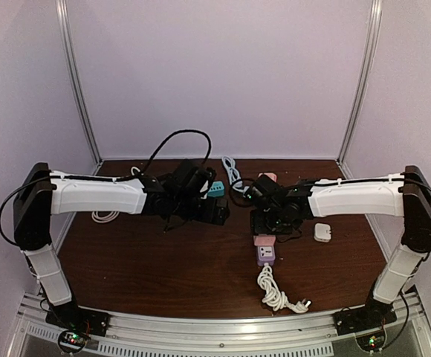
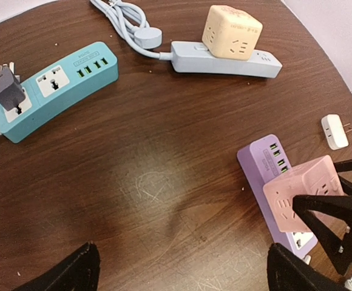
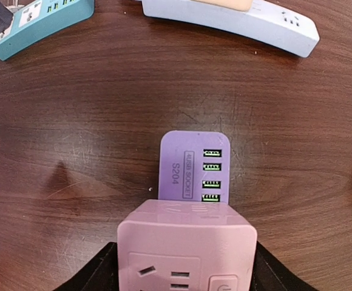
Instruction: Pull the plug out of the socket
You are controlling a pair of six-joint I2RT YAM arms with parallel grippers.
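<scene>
A pink cube plug [image 3: 187,248] sits on the middle of a purple power strip [image 3: 182,163] lying on the brown table. My right gripper [image 3: 185,270] is closing on the cube, one black finger against each side; I cannot tell whether the cube has lifted from the socket. In the left wrist view the cube [image 2: 302,193] rests on the strip [image 2: 262,159] with the right fingers [image 2: 321,224] around it. My left gripper [image 2: 182,273] is open and empty above bare table, left of the strip. In the top view both grippers, left [image 1: 215,212] and right [image 1: 269,219], are near each other mid-table, only the right one above the strip [image 1: 266,255].
A teal power strip [image 2: 60,91] with a grey adapter [image 2: 6,90] lies at the back, near the middle. A light blue strip [image 2: 224,60] carrying a yellow cube [image 2: 230,33] lies at the back. A small white adapter [image 2: 335,131] lies right. The purple strip's white cord [image 1: 275,294] coils near the front edge.
</scene>
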